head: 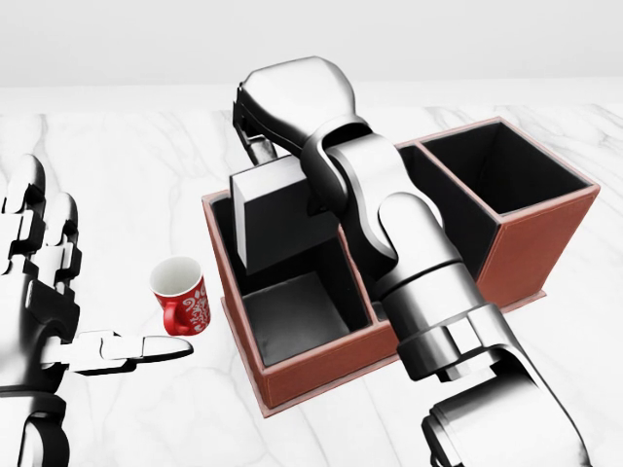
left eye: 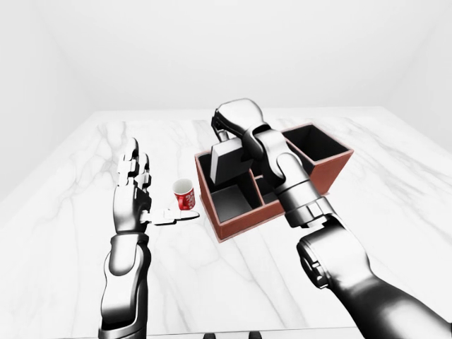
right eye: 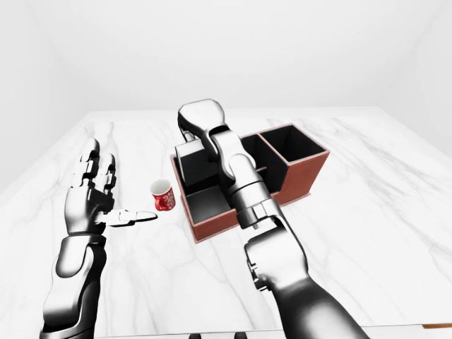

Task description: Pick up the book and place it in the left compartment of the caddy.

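While I look down through the head view, my right hand [head: 292,102] sits at upper centre of the frame, fingers clenched on the top edge of the grey book [head: 277,214]. The book hangs upright, slightly tilted, with its lower part inside the walls of the left compartment [head: 292,316] of the red-brown caddy [head: 336,360]; I cannot tell whether its bottom edge touches the compartment floor. My right forearm runs from the lower right corner up across the middle of the caddy, covering the small centre compartment. The tall right compartment [head: 506,175] stands open at the upper right.

My left hand [head: 44,292] stands at the left edge of the frame, fingers released and pointing up, thumb stretched out flat toward the right. Its thumb tip lies just beside the red patterned mug [head: 181,295], which stands upright on the white marble table [head: 127,165], just left of the caddy's left wall and apart from it.
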`<state>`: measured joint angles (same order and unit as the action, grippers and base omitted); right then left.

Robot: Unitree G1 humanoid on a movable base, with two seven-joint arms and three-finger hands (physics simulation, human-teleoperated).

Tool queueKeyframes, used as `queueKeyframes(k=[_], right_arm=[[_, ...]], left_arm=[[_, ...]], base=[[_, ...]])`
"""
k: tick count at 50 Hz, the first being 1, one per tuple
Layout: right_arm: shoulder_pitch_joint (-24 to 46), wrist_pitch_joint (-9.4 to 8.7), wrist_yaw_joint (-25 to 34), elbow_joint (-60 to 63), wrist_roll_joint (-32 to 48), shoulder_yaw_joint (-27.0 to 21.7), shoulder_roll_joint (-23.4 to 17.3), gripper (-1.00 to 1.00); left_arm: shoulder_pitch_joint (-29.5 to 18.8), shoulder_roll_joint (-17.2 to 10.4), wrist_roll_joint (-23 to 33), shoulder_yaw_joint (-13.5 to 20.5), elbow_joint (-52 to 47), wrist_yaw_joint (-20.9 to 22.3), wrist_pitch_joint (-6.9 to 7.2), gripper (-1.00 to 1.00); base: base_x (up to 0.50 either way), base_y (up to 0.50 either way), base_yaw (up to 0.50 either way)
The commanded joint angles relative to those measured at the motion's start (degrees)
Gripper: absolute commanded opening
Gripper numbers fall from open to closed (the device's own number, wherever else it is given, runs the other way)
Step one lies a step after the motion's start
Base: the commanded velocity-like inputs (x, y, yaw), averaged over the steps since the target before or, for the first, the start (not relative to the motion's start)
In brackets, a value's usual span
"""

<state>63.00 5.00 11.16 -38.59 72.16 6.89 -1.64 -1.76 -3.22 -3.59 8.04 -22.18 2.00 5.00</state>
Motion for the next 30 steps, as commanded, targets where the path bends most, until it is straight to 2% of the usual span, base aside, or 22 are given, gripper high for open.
queueKeyframes(k=[1, 30], right_arm=[[0.39, 0.0, -5.73, -3.0, 1.79, -0.56, 0.67, -1.0], [0.13, 0.0, -12.53, -10.09, 2.05, 0.26, 1.64, -1.0]], left_arm=[[0.04, 0.01, -0.01, 0.07, 0.21, 0.05, 0.0, 1.0], [0.49, 0.16, 0.16, -0.16, 0.78, 0.05, 0.0, 1.0]], base=[[0.0, 0.0, 0.0], [0.0, 0.0, 0.0]])
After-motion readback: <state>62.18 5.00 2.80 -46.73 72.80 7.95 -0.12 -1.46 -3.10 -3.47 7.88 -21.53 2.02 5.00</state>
